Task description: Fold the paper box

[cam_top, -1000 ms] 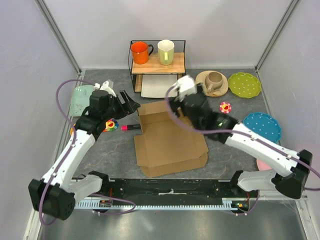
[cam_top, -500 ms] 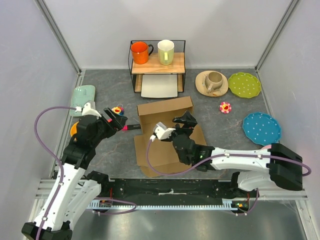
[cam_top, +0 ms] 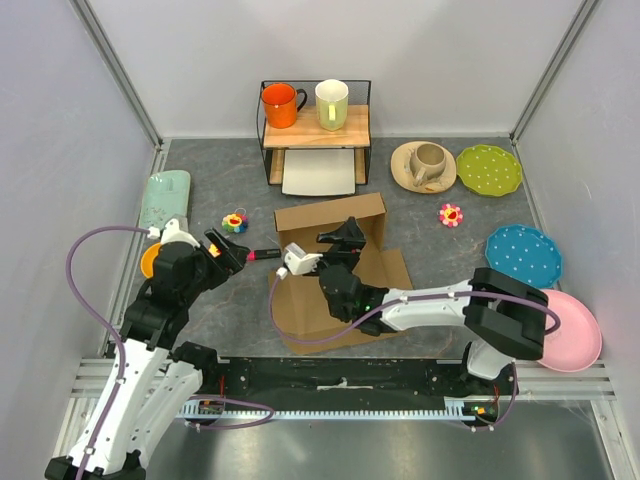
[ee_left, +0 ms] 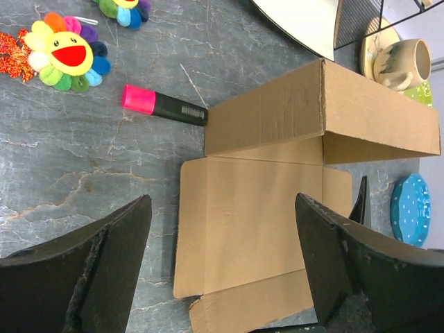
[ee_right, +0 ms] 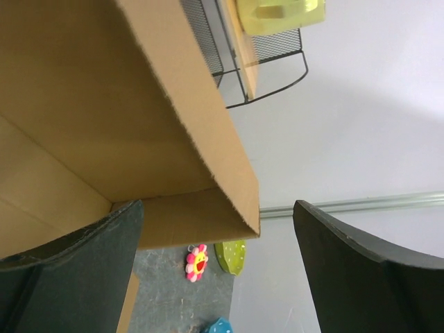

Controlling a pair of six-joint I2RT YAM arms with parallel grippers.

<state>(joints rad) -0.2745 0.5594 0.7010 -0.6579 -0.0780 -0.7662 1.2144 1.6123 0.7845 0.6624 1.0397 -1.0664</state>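
The paper box (cam_top: 340,292) is brown cardboard lying mid-table, its base flat and its back wall (cam_top: 330,222) standing up with a side flap folded in. My right gripper (cam_top: 343,238) hovers open over the base, just in front of that wall, holding nothing. In the right wrist view the wall (ee_right: 104,104) fills the upper left, and the gripper (ee_right: 218,208) is spread wide below its corner. My left gripper (cam_top: 230,250) is open, left of the box and apart from it. In the left wrist view the gripper (ee_left: 222,208) looks down at the box (ee_left: 250,222).
A pink-and-black marker (cam_top: 265,255) lies between the left gripper and the box. A wire rack (cam_top: 315,130) with two mugs stands behind, a white tray (cam_top: 320,172) under it. Flower toys (cam_top: 235,221) (cam_top: 451,214), a cup on a saucer (cam_top: 425,165), and green (cam_top: 489,170), blue (cam_top: 524,253) and pink (cam_top: 570,340) plates lie around.
The right arm has come down some way over the box base. The left arm has pulled back toward the near left. The box's back wall now stands clear of both grippers.
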